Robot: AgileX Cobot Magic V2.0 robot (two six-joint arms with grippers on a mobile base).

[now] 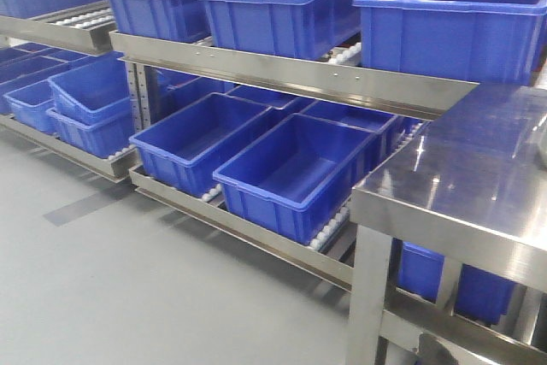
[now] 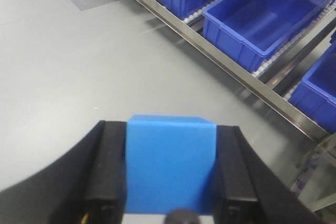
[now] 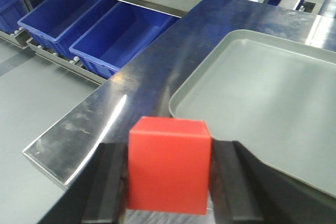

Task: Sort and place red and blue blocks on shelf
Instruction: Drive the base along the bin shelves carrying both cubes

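Warehouse or factory storage area. Shown by a stainless-steel roller-track shelf (image 1: 291, 74) carrying blue plastic bins (image 1: 291, 168) from 9 to 1 o'clock. Steel table (image 1: 479, 168) at 4 o'clock, grey floor (image 1: 128, 279) at 7.

Blue block (image 2: 170, 163): bright, plain. Red block (image 3: 169, 165): bright, plain. Bins (image 1: 295, 173): deep blue. Shelf (image 1: 291, 74) rails: silver steel; rollers (image 1: 329, 232) white. Counter (image 3: 152, 72): silver, reflective. Tray (image 3: 262, 98): pale grey. Floor (image 2: 58, 72): flat grey.

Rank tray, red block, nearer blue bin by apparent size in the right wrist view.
1. Grey tray, largest, though cropped.
2. Red block and nearer blue bin: roughly alike in frame; the block is right at the camera, so unranked.
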